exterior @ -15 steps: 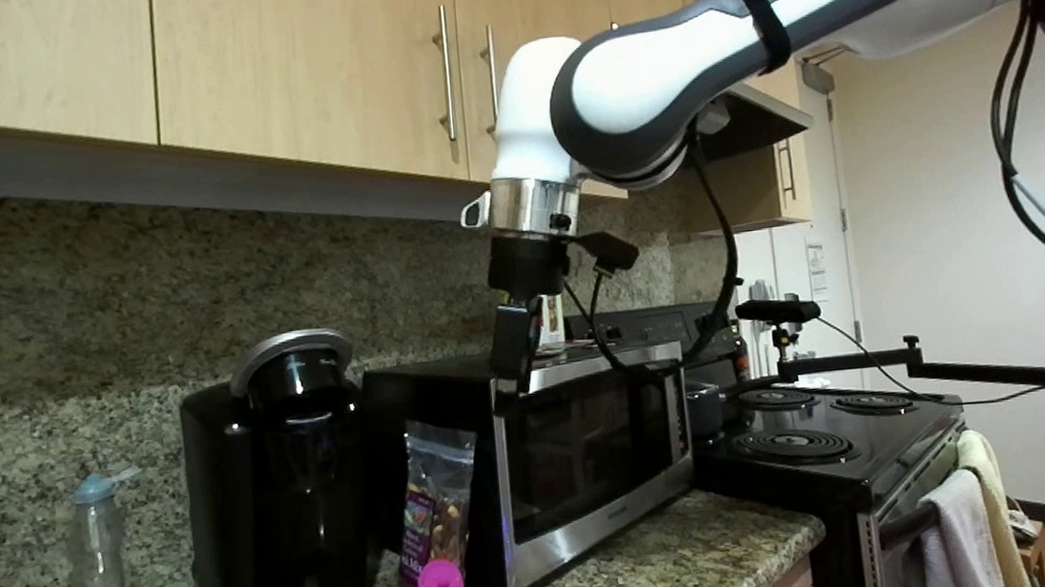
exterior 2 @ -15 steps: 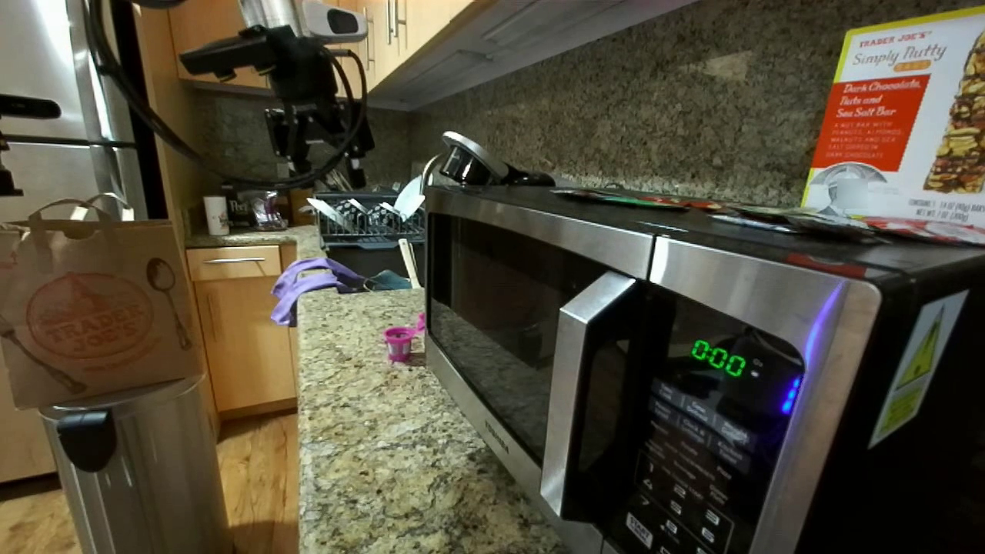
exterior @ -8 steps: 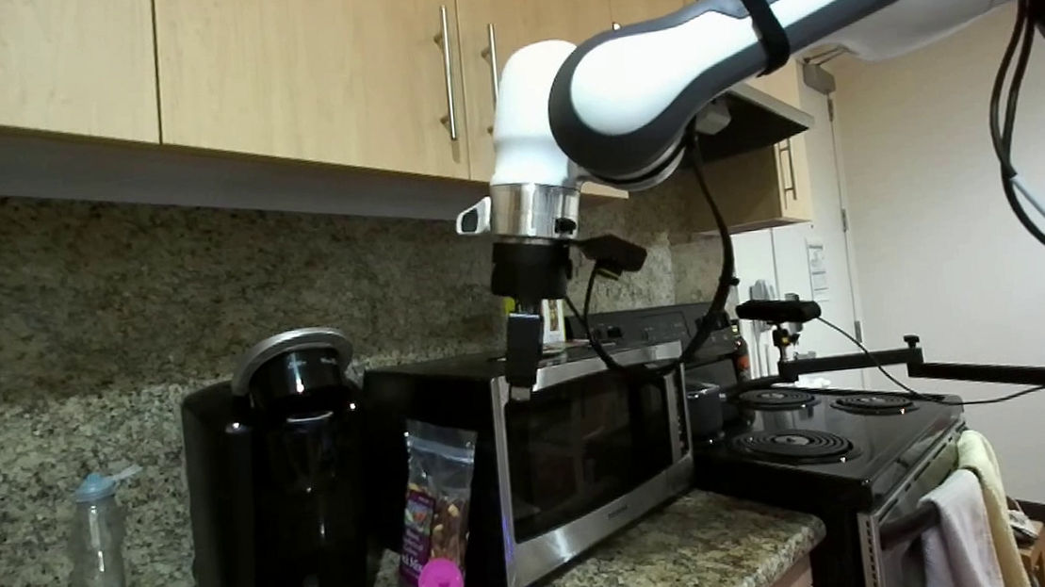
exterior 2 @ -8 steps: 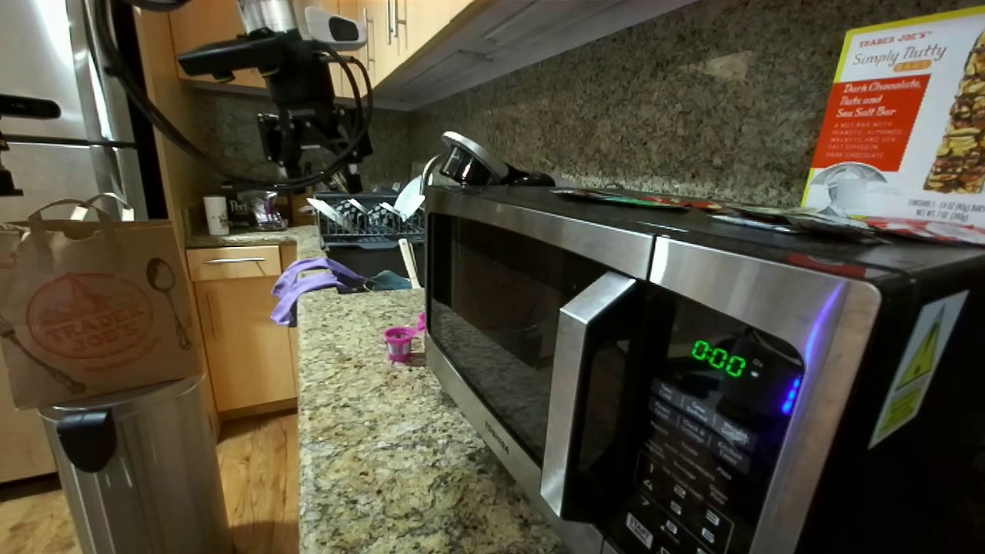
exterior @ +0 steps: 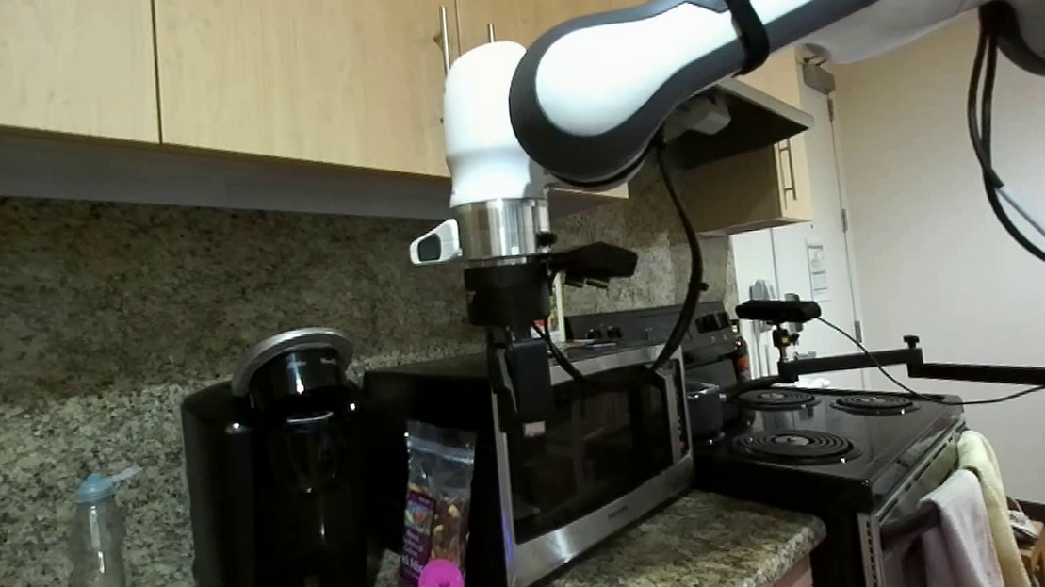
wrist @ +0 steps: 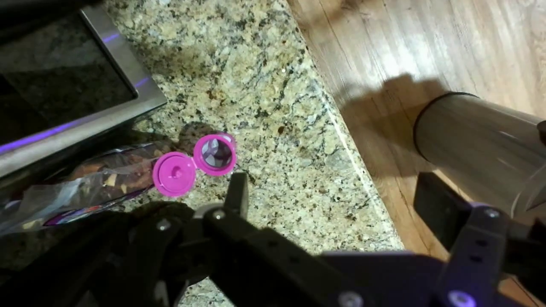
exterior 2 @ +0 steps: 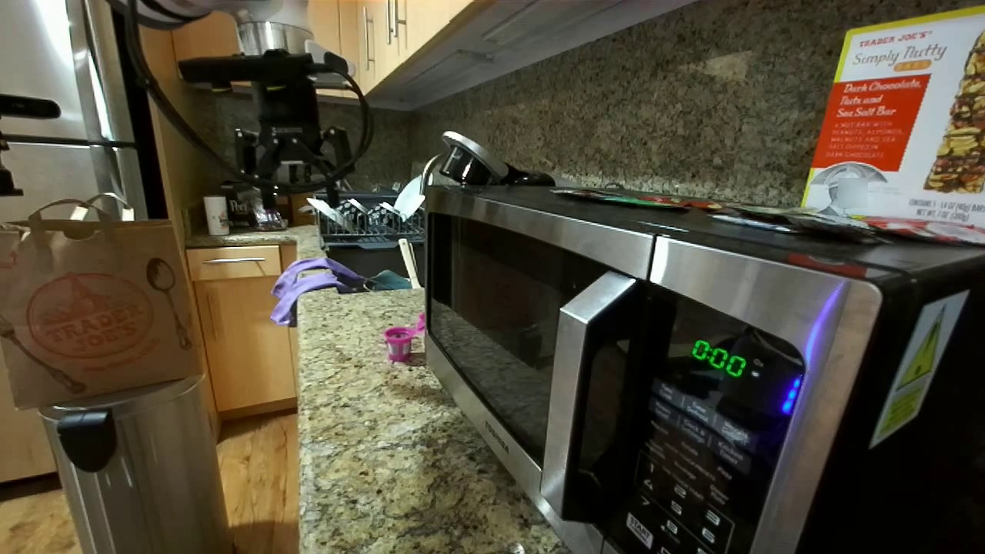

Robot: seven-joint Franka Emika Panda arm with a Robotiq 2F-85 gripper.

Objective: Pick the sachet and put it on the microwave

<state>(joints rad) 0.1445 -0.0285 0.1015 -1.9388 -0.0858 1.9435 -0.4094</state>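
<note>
The sachet (exterior: 452,512) is a clear, flexible packet of brown nuts with a purple label. It leans upright against the near side of the microwave (exterior: 593,448); the microwave hides it in an exterior view, where the silver front and handle (exterior 2: 589,385) show large. In the wrist view the sachet (wrist: 106,183) lies at the left, beside the microwave corner (wrist: 147,96). My gripper (exterior: 531,420) hangs pointing down in front of the microwave, higher than the sachet and apart from it. In the wrist view my gripper (wrist: 335,183) is open and empty, over the counter edge.
A magenta cup with lid (wrist: 174,174) stands against the sachet's lower end. A black coffee maker (exterior: 285,503) is beside it. Several flat packets (exterior 2: 800,223) and a carton (exterior 2: 885,115) are on the microwave. Cabinets (exterior: 304,67) hang above. A bin (wrist: 477,140) stands beyond the counter edge.
My gripper has moved left and down in an exterior view and turned from tilted to nearly straight down. The sachet and microwave have not moved.
</note>
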